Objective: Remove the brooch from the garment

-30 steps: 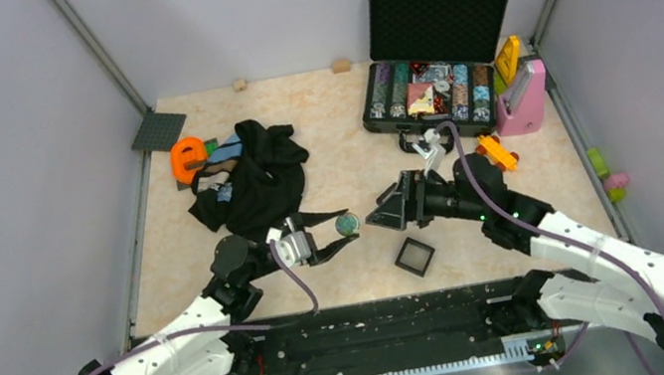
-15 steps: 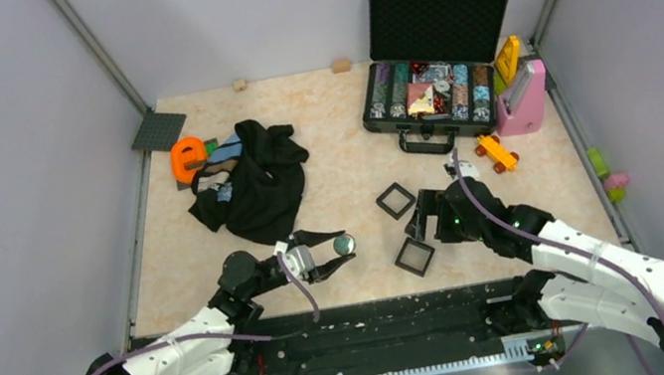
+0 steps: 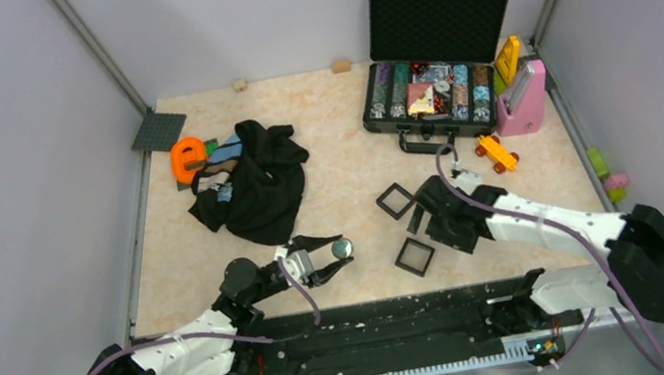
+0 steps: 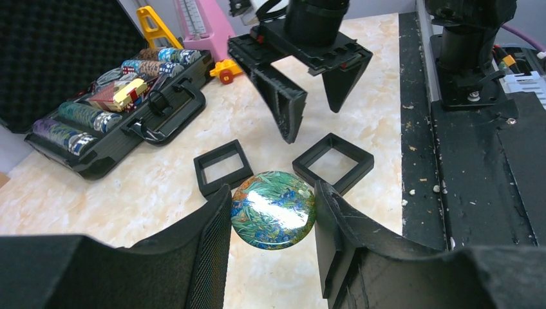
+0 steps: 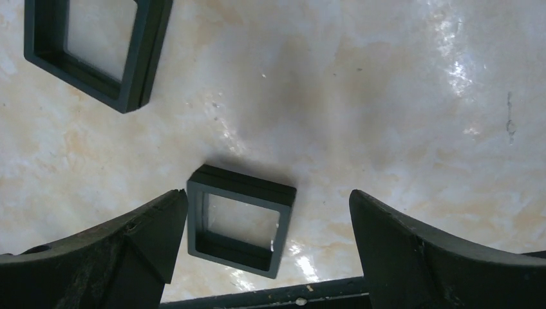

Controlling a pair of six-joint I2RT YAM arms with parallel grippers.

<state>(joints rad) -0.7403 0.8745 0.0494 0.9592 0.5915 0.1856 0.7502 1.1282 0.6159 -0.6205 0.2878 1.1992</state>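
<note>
The brooch [image 4: 273, 210], a small round teal-green disc with a painted pattern, is pinched between the fingers of my left gripper [image 4: 273, 219], above the table near its front edge. It also shows in the top view [image 3: 342, 247], held by my left gripper [image 3: 338, 252]. The garment [image 3: 252, 185], a crumpled black top with a blue and white patch, lies at the left, apart from the brooch. My right gripper [image 5: 267, 248] is open and empty, jaws wide, hovering over a square black frame [image 5: 239, 220]; in the top view it [image 3: 422, 219] is between the two frames.
Two square black frames [image 3: 396, 201] [image 3: 414, 256] lie on the table, front middle. An open black case [image 3: 440, 80] of chips stands at the back right, with a pink metronome [image 3: 523, 99] and an orange toy [image 3: 497, 152] beside it. An orange object [image 3: 187, 157] lies by the garment.
My left gripper came down with the brooch. My right gripper opened a little wider and came down over the frames.
</note>
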